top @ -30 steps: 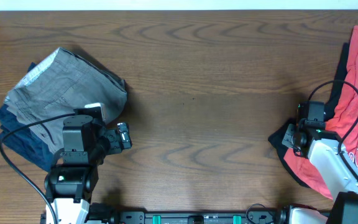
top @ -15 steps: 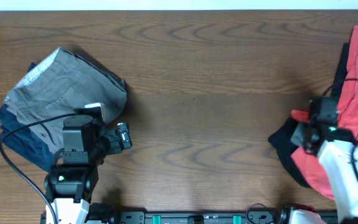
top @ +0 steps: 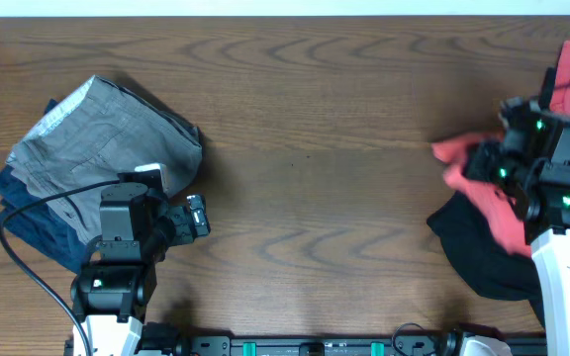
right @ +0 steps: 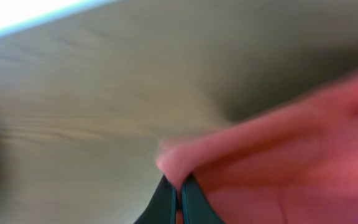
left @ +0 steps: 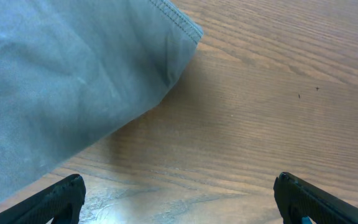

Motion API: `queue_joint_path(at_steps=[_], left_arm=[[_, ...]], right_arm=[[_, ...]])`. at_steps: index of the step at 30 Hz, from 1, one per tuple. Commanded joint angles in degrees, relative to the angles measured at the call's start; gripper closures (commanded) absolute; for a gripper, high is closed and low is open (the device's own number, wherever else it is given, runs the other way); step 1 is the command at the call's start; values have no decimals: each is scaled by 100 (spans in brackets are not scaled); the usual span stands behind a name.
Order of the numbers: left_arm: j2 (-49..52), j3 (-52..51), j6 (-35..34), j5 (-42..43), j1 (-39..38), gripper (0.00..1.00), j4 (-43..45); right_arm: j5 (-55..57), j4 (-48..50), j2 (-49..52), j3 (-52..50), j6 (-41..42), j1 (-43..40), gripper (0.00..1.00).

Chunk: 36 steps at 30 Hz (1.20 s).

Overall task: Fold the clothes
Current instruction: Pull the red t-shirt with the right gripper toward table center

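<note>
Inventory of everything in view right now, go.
grey garment: 1, grey, left side of the table, on top of the blue one
blue garment: 1, dark blue, under the grey one, edges showing
red garment: 1, red, right edge, one part pinched and lifted
black garment: 1, black, right side, partly under the red one
table: 1, brown wood
left gripper: 1, black, open, beside the grey garment's corner
right gripper: 1, black, shut on red cloth

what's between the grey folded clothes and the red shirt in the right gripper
Only bare wood table lies between the grey clothes and the red shirt, as the overhead view shows.
</note>
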Motion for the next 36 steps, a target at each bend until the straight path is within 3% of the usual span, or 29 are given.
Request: queue_joint_path(at_steps=[1,6,12,16,20,22,24,25,26,30,34,36], left_arm=[[-4,111,-52,-4,31,2,-9],[-4,111,-52,-4,31,2,-9],[-4,111,-52,-4,31,2,-4],[-4,111,-52,-4,31,2,11],[-4,111,-52,-4,31,2,55],[-4,111,-52,-4,31,2,59],[-4,111,-52,-4,31,2,57],[-4,111,-52,-4,31,2,57],[-4,111,-55,-4,31,2,57],[-4,111,-247,0,31,2,57],[-2,109,-1318,94,31,2,195],[57,109,-1537,575,28,2,472]], right_arm=[[-2201,756,-90,466,214,669,99],[-1303,1307,160,461,212,2122,97],[-87,1838,1185,461,216,3401,98],[210,3565,2122,461,249,3834,97],[208,5565,2852,461,1056,3958,99],[205,5897,3038,461,1342,3952,86],[184,5683,3069,461,1373,3901,33],[199,5337,3045,461,1235,3845,12],[236,4957,2999,461,1078,3766,1],[885,3154,2583,461,1038,3228,1],[1875,1279,1941,461,1058,2468,1],[2354,297,1576,461,1056,1985,1]])
